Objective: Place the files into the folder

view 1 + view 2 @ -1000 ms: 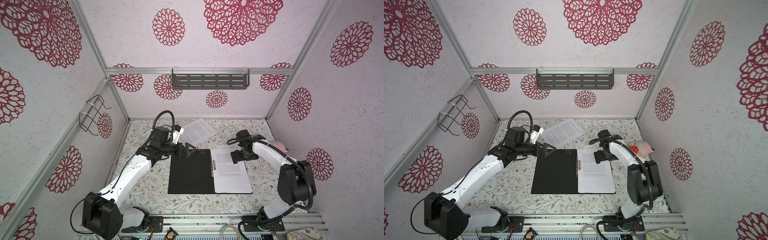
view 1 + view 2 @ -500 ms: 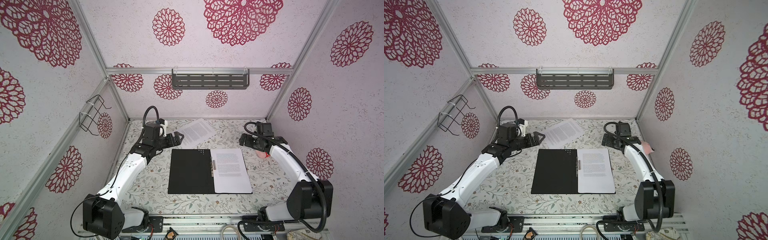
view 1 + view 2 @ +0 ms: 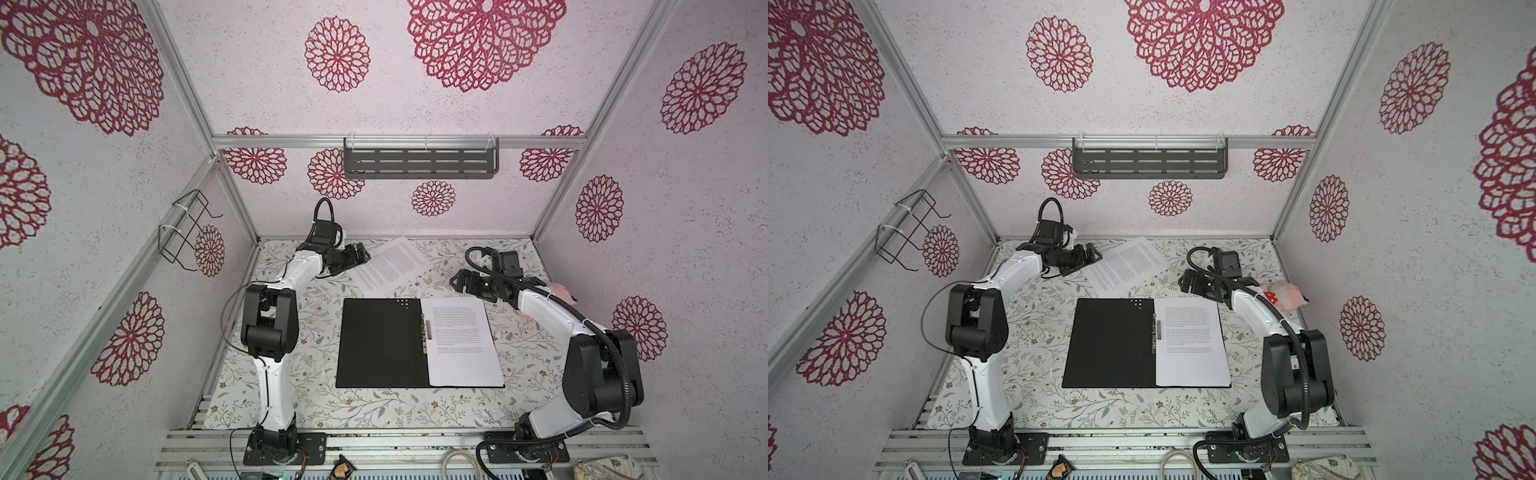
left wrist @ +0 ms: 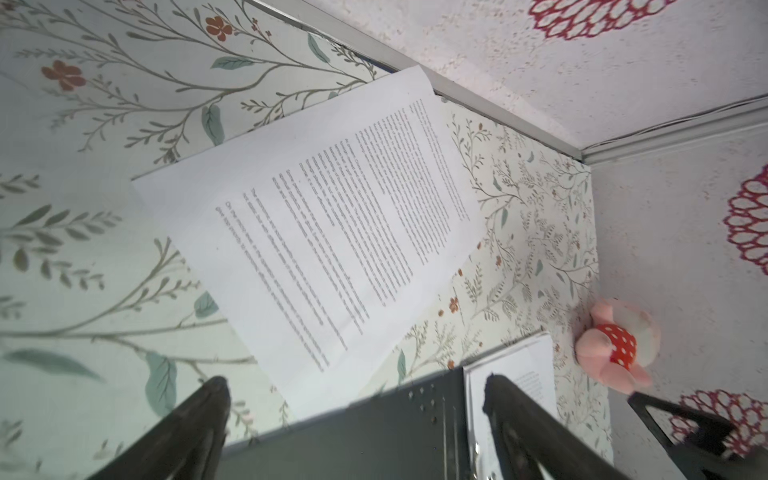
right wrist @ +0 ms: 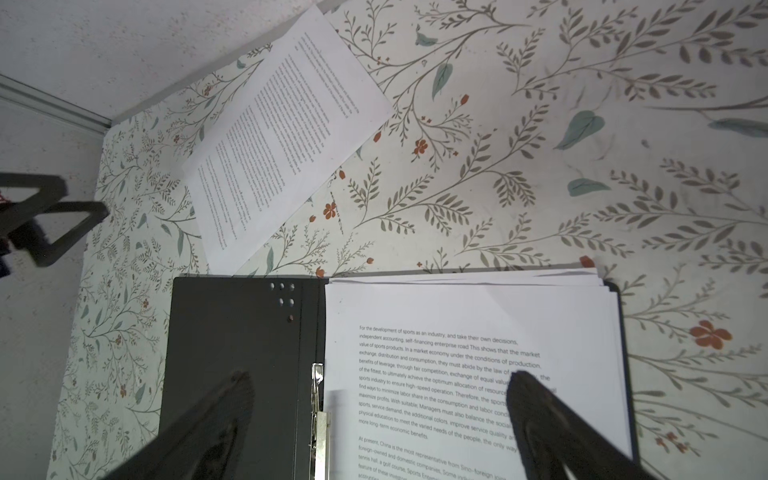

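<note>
The folder [image 3: 382, 340] [image 3: 1108, 340] lies open on the table, black inside up, with a metal clip [image 5: 318, 395] at its spine. A stack of files [image 3: 461, 340] [image 5: 469, 332] rests on its right half. One more printed sheet [image 3: 388, 266] [image 3: 1125, 264] [image 4: 332, 232] [image 5: 278, 137] lies askew behind the folder, near the back wall. My left gripper [image 3: 361, 255] [image 4: 354, 381] hovers open beside that sheet's left corner. Behind the folder's back right corner my right gripper [image 3: 457, 280] [image 5: 380, 375] is open too. Neither holds anything.
A pink plush toy [image 3: 1283, 297] [image 4: 615, 345] lies by the right wall behind my right arm. A grey slotted shelf [image 3: 419, 160] hangs on the back wall and a wire rack [image 3: 187, 228] on the left wall.
Both grippers have left the folder's back edge. The left one moved back and left to the loose sheet's corner. The right one withdrew back and slightly left. The papers have not moved.
</note>
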Robot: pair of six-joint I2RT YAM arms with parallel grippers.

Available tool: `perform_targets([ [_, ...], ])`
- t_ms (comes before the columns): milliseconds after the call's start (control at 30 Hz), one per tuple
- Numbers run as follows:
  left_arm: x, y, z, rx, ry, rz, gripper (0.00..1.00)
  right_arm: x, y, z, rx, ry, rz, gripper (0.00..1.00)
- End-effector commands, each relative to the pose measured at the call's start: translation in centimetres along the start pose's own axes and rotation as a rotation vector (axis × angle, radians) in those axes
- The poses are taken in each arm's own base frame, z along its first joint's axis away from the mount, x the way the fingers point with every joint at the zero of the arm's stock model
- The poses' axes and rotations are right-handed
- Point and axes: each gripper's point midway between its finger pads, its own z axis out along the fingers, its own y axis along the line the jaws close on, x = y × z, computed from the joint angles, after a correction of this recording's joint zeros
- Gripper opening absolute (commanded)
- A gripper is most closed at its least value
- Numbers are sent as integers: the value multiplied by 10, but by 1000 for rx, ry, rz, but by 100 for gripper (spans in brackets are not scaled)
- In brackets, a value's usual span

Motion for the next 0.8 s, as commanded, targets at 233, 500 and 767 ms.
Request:
perform_targets([
  [233, 8, 13, 60, 13, 146, 62, 99, 22, 6, 5, -40, 35, -55, 99],
  [500, 32, 22, 85, -3, 223, 61, 99, 10, -1, 27, -5, 50, -64, 99],
  [767, 80, 14, 94, -18, 317, 71, 98, -43, -1, 70, -9, -18, -47, 99],
])
